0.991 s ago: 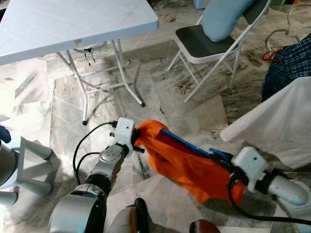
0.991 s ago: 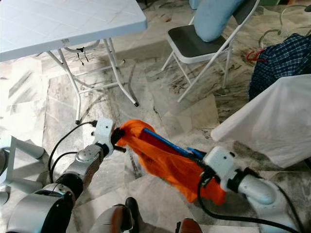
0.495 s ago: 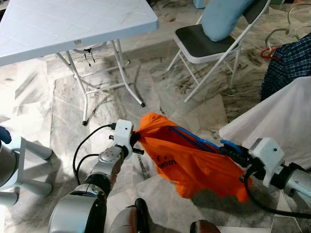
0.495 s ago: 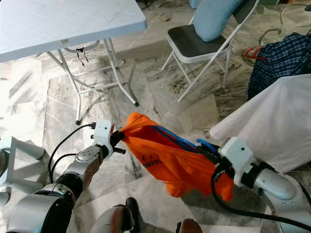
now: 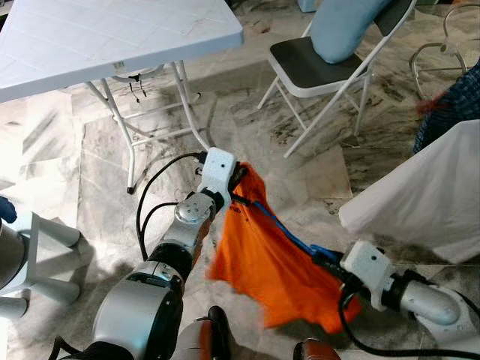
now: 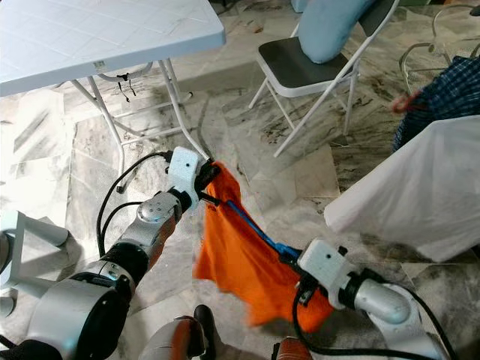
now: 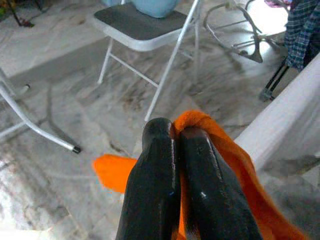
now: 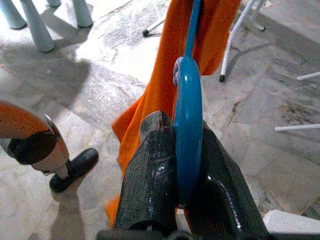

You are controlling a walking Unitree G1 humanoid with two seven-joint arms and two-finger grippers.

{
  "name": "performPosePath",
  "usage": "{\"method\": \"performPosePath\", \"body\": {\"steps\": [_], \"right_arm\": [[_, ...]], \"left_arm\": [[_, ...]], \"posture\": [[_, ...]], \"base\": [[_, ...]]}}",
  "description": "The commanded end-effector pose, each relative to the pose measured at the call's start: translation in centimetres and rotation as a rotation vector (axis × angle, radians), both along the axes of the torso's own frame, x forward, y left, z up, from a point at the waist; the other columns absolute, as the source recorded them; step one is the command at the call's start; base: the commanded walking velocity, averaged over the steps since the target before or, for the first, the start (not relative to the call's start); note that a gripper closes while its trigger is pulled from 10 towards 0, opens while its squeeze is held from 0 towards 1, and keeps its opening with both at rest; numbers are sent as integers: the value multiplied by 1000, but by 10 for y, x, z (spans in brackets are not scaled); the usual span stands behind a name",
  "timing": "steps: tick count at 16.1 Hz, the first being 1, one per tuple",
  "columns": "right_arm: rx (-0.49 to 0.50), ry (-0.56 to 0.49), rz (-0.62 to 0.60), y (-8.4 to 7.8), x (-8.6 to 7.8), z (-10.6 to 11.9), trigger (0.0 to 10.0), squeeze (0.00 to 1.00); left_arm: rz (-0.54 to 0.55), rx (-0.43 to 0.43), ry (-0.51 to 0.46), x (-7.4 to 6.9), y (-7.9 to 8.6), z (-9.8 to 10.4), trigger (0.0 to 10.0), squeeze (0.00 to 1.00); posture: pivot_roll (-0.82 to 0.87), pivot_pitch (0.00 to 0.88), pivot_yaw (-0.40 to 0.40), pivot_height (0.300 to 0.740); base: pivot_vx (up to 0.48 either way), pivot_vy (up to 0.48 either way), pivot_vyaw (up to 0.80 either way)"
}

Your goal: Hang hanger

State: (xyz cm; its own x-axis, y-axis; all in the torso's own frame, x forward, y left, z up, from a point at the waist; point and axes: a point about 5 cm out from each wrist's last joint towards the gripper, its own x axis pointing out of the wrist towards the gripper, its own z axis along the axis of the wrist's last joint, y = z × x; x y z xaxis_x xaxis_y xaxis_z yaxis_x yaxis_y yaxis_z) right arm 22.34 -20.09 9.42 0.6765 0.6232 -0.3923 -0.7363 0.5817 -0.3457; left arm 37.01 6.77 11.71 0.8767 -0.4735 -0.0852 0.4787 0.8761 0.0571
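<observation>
**A:** What has moved since a moment ago?

**B:** Your left gripper (image 5: 241,180) has gone up and forward, nearer the white table (image 5: 112,37). The orange shirt (image 5: 262,259) now hangs down long and flat. Your right gripper (image 5: 334,266) has dropped lower and come closer to you.

**A:** What do you see, left to right?

**B:** First the white table. Then your left arm, bent and reaching up, its two black fingers (image 7: 160,190) pressed together on a fold of the orange shirt. The shirt runs down to the right. The blue hanger (image 5: 289,238) is inside it, going from the top corner down to your right gripper. That gripper is low, near your feet, and its fingers (image 8: 155,180) pinch the hanger's blue hook. Behind is the folding chair (image 5: 315,67). Far right there is a white cloth (image 5: 420,187) and a checked shirt (image 5: 457,105).

**A:** What step is this?

**B:** I think you are carrying the shirt on its hanger, and it is not hung yet.

**A:** What comes next?

**B:** You need to find a rail, maybe on the right by the other clothes. Lift the hook up over it. Hold the hook tight so it does not slip.
</observation>
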Motion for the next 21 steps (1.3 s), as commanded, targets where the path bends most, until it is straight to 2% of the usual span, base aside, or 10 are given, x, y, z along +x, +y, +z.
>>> {"method": "performPosePath", "body": {"steps": [1, 3, 6, 10, 13, 15, 16, 18, 20, 21], "right_arm": [[-2, 14, 20, -3, -7, 3, 0, 0], [-11, 42, 6, -21, -20, 12, 0, 0], [0, 60, -38, -44, -34, 24, 0, 0], [63, 91, -64, -60, -49, 45, 0, 0], [93, 66, -77, -67, -46, 61, 0, 0], [197, -89, -153, -66, -23, 81, 0, 0], [299, -183, -216, -58, -8, 89, 0, 0], [468, -283, -281, -40, 10, 97, 0, 0], [602, -313, -342, -26, 23, 95, 0, 0], [670, -304, -352, -11, 31, 90, 0, 0]], "left_arm": [[22, 51, -30, 5, 11, 5, 4745, 0], [103, 113, -15, 8, 35, 2, 4235, 0], [182, 147, 4, 12, 61, 3, 4275, 0], [247, 166, 60, 9, 80, -7, 4353, 0], [230, 167, 98, 4, 75, -19, 4353, 0], [197, 142, 126, -2, 63, -28, 4275, 0], [157, 132, 140, -8, 53, -36, 4314, 0], [114, 99, 175, -18, 38, -49, 4314, 0], [98, 65, 194, -24, 29, -56, 4235, 0], [94, 44, 195, -26, 24, -57, 3922, 0]], "posture": [[-225, 173, 117, 740], [-235, 175, 117, 740], [-254, 176, 122, 740], [-275, 178, 128, 740], [-278, 177, 127, 740], [-273, 177, 126, 740], [-266, 177, 119, 740], [-259, 175, 111, 740], [-249, 169, 100, 740], [-240, 165, 97, 740]], "base": [[0, 0, 0], [0, 0, 0], [0, 0, 0], [0, 0, 0], [0, 0, 0], [0, 0, 0], [0, 0, 0], [0, 0, 0], [0, 0, 0], [0, 0, 0]]}}
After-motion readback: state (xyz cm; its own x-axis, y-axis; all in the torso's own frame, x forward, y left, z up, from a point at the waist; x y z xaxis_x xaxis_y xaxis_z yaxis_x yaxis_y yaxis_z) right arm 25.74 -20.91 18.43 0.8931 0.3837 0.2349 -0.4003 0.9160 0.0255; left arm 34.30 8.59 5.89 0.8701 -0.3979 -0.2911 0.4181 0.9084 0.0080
